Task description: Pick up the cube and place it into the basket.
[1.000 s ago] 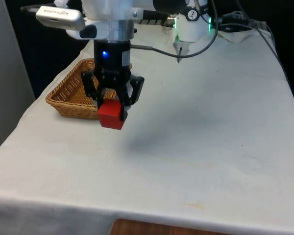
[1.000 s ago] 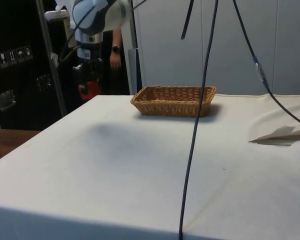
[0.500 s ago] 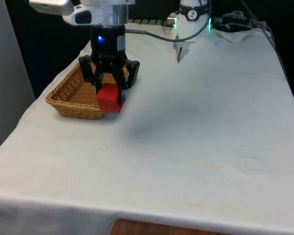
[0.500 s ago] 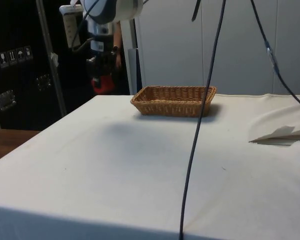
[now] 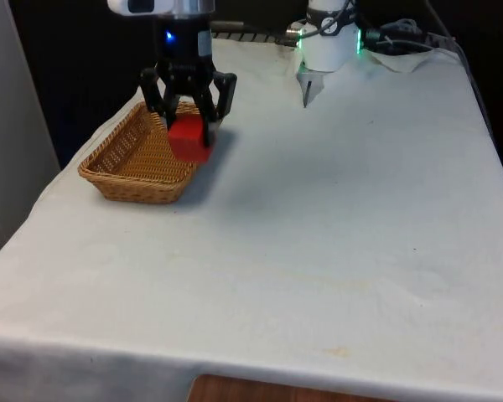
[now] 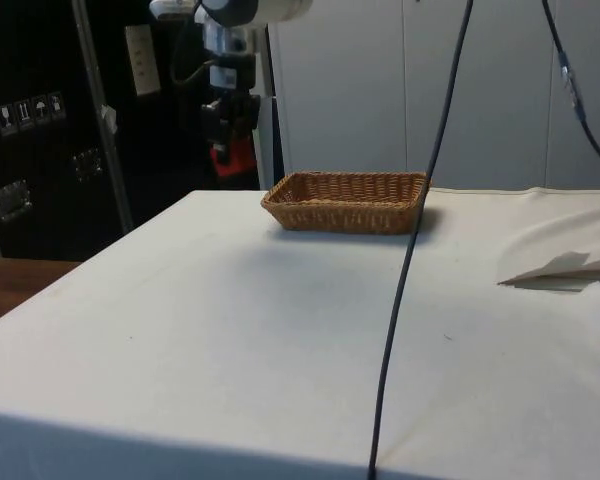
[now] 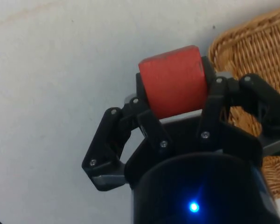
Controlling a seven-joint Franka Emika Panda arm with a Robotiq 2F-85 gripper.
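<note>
Basket (image 5: 134, 163) woven wicker, rough; cube (image 7: 173, 86) matt red; tablecloth (image 5: 335, 226) white cloth, matt.

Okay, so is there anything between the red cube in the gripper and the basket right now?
Nothing. In the side view the red cube, held by the gripper, hangs in the air beside the basket, with open space between them. The wrist view shows bare white cloth under it.

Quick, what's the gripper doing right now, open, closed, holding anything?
Gripper: closed on the red cube, held in the air beside the wicker basket, at the edge of it on the front view's right.
</note>
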